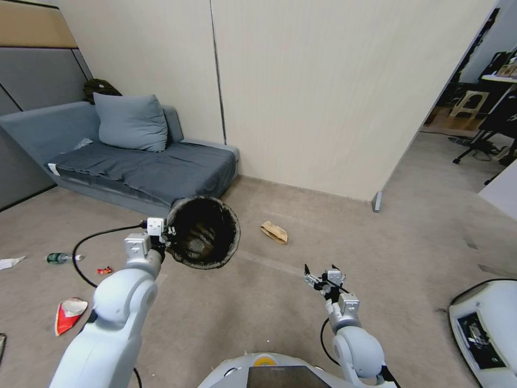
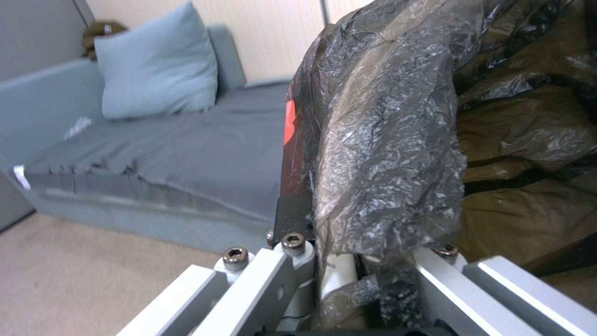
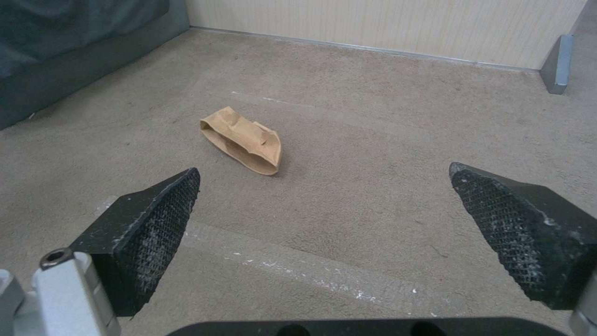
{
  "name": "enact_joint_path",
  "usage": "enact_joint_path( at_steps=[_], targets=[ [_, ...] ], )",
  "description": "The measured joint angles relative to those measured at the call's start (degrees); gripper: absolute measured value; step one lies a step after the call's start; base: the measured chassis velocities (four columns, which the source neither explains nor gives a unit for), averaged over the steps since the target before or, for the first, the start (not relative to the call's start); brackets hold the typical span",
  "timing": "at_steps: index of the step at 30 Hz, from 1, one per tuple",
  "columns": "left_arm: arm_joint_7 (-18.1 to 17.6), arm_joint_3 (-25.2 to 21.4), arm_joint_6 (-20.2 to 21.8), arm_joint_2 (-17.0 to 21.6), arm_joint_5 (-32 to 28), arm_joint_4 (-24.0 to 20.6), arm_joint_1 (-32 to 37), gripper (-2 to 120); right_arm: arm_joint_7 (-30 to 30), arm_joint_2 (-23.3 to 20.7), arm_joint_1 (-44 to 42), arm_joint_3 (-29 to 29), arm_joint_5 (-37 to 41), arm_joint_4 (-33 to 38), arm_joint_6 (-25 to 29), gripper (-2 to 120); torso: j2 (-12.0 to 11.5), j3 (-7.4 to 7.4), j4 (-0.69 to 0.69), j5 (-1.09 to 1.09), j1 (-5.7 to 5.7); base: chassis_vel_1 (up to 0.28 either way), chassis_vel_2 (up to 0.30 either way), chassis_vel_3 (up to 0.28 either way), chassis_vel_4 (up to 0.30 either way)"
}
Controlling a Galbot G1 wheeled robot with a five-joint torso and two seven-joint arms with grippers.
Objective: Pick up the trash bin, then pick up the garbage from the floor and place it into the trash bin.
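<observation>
One step is done, I judge: my left gripper (image 1: 171,233) grasps the trash bin (image 1: 203,231) by its rim, lifted beside the sofa (image 1: 134,167), while my right gripper (image 1: 321,274) hovers released, and the brown paper bag (image 1: 274,231), bottle (image 1: 60,258) and wrappers (image 1: 69,314) lie on the floor (image 1: 269,312).

No readable text, brand, number or sign anywhere. Green label on bottle (image 1: 60,258), left edge of head view, too small to read. Red-and-white wrapper (image 1: 68,314), lower left, shows no legible print.
</observation>
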Motion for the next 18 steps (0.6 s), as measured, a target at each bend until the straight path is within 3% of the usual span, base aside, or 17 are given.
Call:
enact_joint_path(
  at_steps=[18],
  targets=[
    [0.23, -1.21, -0.04, -0.89, 1.28, -0.22, 2.2, 1, -2.86, -0.23, -0.26, 0.69, -0.47, 0.02, 2.54, 100, 0.0, 0.0, 0.0, -0.01, 0.0, -0.011, 0.013, 0.011, -0.01]
  ],
)
